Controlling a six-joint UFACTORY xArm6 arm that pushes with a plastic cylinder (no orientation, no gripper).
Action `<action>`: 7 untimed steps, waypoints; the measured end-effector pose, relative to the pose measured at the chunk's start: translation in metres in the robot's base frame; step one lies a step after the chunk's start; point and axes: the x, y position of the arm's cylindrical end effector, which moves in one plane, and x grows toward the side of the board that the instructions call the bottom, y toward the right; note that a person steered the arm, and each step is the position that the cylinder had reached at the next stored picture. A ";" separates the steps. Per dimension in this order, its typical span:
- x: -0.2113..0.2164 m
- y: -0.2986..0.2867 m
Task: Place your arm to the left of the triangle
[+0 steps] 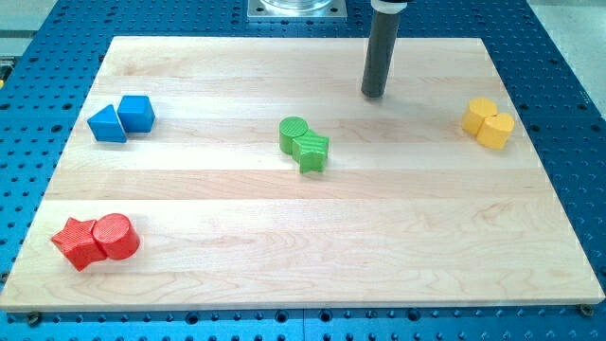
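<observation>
A blue triangle block (106, 124) lies at the view's left, touching a blue cube (137, 113) on its right. My tip (373, 95) is near the top middle of the wooden board (303, 265), far to the right of the triangle. A green cylinder (294, 134) and a green star (311, 151) sit together below and left of my tip.
A red star (78, 242) and a red cylinder (115, 236) touch at the bottom left. Two yellow blocks (489, 122) sit together at the right. A metal base (295, 8) shows at the top edge. Blue perforated table surrounds the board.
</observation>
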 end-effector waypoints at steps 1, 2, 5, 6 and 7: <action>0.000 -0.037; -0.012 -0.094; -0.056 -0.239; -0.057 -0.309; -0.056 -0.382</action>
